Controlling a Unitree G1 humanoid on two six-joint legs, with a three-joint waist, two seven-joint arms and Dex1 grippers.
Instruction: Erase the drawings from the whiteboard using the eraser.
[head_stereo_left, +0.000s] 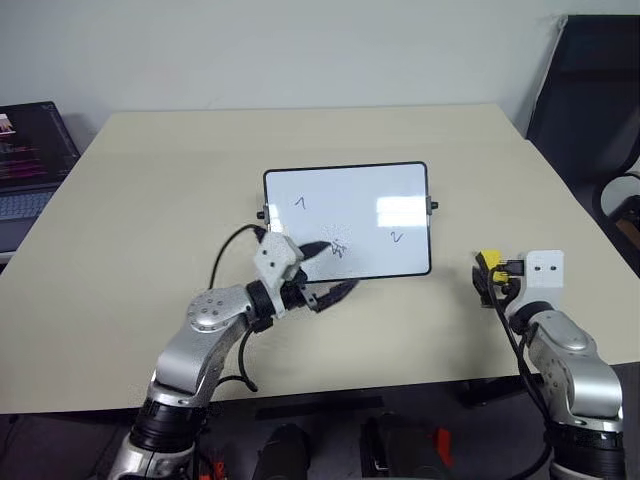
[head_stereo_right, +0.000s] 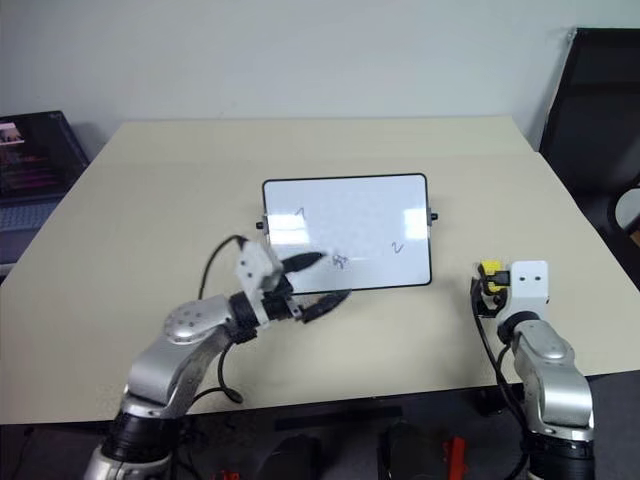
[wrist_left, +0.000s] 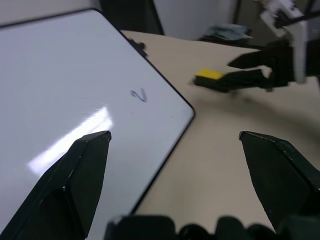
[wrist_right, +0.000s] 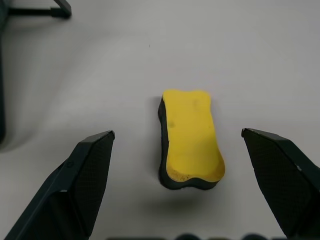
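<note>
both end effectors gape wide, empty; right end effector (wrist_right: 177, 142) straddles eraser (wrist_right: 191, 137).

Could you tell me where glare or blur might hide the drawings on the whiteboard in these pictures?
Left eye view: a bright glare patch on the whiteboard above the 2-like curl; the left hand is motion-blurred over the scribble. Left wrist view: a glare streak below the curl.

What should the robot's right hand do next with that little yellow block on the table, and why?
Probably ease the right gripper forward and down, then close on the small yellow rectangular eraser. Its fingers stand open on either side, the eraser lies untouched on the beige table, and the marker drawings are still on the white black-framed whiteboard.
</note>
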